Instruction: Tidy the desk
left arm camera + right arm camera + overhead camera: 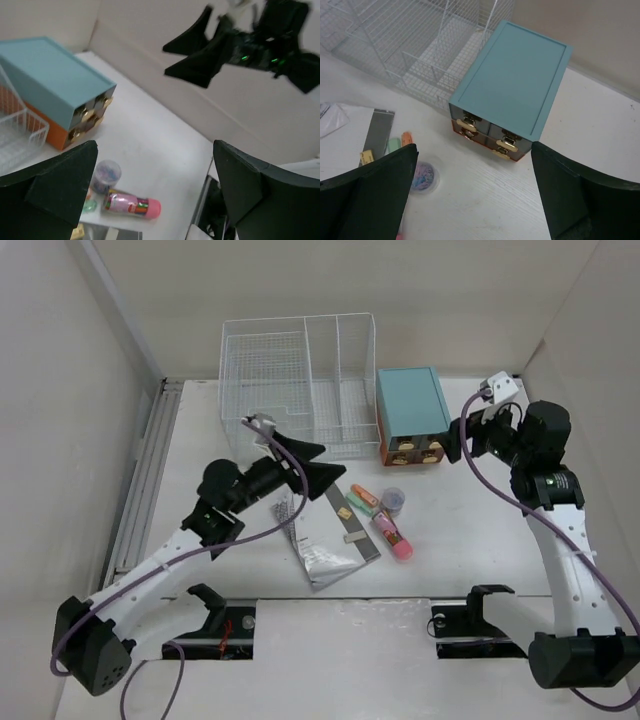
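The white desk (470, 540) holds loose stationery near its middle. A pink tube (393, 535) lies there, and shows in the left wrist view (131, 205). Beside it are a small round jar (393, 501) (106, 175) (424, 177), an orange highlighter (365, 496) (407, 137) and a green one (360, 506) (394, 145). My left gripper (322, 462) (155, 165) is open and empty, raised left of these. My right gripper (462, 440) (475, 170) is open and empty, above the desk in front of the teal drawer box (412, 412) (512, 75) (55, 80).
A white wire-mesh basket (300, 380) (420, 45) (15, 135) stands at the back, touching the drawer box's left side. A dark grey strip (350, 520) (377, 132) and a sheet of paper (315, 545) (345, 150) lie below my left gripper. Walls close in the back and both sides.
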`<state>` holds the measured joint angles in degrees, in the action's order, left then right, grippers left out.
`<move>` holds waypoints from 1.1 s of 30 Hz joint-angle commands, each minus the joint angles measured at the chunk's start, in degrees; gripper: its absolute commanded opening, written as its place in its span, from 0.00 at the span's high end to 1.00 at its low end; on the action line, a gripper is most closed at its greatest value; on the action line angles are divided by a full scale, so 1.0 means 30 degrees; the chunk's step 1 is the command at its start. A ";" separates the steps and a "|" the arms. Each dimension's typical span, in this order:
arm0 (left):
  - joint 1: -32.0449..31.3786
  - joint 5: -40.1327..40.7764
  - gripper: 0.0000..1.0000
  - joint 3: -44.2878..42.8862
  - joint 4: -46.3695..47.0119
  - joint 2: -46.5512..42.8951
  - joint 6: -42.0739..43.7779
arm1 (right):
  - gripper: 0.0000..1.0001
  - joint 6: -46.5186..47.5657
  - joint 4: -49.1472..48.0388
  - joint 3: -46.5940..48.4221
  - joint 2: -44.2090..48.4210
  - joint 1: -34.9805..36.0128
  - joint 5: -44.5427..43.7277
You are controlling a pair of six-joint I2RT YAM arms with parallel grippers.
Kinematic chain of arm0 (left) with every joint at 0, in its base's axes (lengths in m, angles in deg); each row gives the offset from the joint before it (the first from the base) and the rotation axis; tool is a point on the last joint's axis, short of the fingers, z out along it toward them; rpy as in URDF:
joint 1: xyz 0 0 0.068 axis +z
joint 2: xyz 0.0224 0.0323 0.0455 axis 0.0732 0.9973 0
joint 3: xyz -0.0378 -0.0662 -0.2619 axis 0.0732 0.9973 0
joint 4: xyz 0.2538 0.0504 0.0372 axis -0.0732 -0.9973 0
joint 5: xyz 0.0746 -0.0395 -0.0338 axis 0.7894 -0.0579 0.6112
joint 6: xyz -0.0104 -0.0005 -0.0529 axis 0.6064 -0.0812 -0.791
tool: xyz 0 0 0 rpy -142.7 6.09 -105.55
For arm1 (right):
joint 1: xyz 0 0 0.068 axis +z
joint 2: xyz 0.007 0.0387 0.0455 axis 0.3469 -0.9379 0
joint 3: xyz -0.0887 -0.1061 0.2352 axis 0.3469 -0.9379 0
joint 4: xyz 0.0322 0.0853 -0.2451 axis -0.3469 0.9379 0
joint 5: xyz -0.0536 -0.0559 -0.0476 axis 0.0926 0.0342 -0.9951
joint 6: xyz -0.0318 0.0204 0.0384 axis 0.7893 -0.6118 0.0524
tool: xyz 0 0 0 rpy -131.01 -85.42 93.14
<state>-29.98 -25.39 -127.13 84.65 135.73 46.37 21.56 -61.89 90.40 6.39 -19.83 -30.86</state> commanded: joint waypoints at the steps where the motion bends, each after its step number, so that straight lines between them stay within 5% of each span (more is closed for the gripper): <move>1: -0.2606 0.6058 0.00 -0.0827 -0.4149 0.0185 0.2717 | 0.00 0.0426 -0.0286 0.0785 -0.0096 0.0195 0.1422; 5: -0.5157 1.1233 0.00 -0.1909 -0.7198 0.1181 0.3368 | 0.00 0.3299 -0.0517 0.0110 0.0578 0.0369 0.4551; 9: -0.7443 1.5484 0.00 -0.1911 -0.8665 0.1152 0.2669 | 0.06 0.3301 -0.0173 0.0662 -0.0239 0.2004 0.4594; 11: -0.8349 1.7178 0.00 -0.1444 -0.9337 0.0276 0.1470 | 0.69 0.3127 0.0005 0.1160 -0.1378 0.2857 0.4155; 12: -0.8558 1.7566 0.03 -0.0804 -0.9516 -0.0104 0.1059 | 0.92 0.3125 0.0239 0.1163 -0.1791 0.3847 0.3718; 13: -0.8792 1.7889 0.12 -0.0392 -0.9517 -0.0601 0.0620 | 1.00 0.3125 0.0241 0.1366 -0.2172 0.4321 0.3714; 14: -0.8997 1.8124 0.15 0.0019 -0.9923 -0.1650 -0.0342 | 0.91 0.3125 0.0241 0.1368 -0.2553 0.4790 0.3714; 15: -0.9290 1.8591 0.18 0.0400 -1.0160 -0.2212 -0.0844 | 0.69 0.3125 0.0241 0.1136 -0.3137 0.5230 0.3714; 17: -0.9496 1.9266 0.28 0.1863 -1.0628 -0.3963 -0.2073 | 0.11 0.3125 0.0065 0.0958 -0.3755 0.7102 0.3426; 18: -0.9498 1.9559 0.29 0.2361 -1.0950 -0.4468 -0.3066 | 0.06 0.3125 -0.0138 0.0784 -0.4077 0.7834 0.2841; 21: -0.9498 2.0438 0.13 0.3392 -1.3107 -0.5352 -0.4857 | 0.00 0.2864 -0.0987 0.0782 -0.5308 1.0064 -0.0088; 27: -0.9673 2.1877 0.13 0.2603 -1.8037 -0.0761 -0.9926 | 0.00 0.1311 -0.1839 0.1133 -0.6776 1.0537 -0.4398; 33: -1.0289 2.2111 0.10 0.2423 -1.9010 0.2236 -1.2829 | 0.00 0.0899 -0.2044 0.0520 -0.5577 0.9894 -0.3675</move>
<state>-60.03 38.19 -118.15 31.32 142.94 15.33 26.20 -64.09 91.84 -13.69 10.99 -41.41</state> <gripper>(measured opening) 0.895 0.995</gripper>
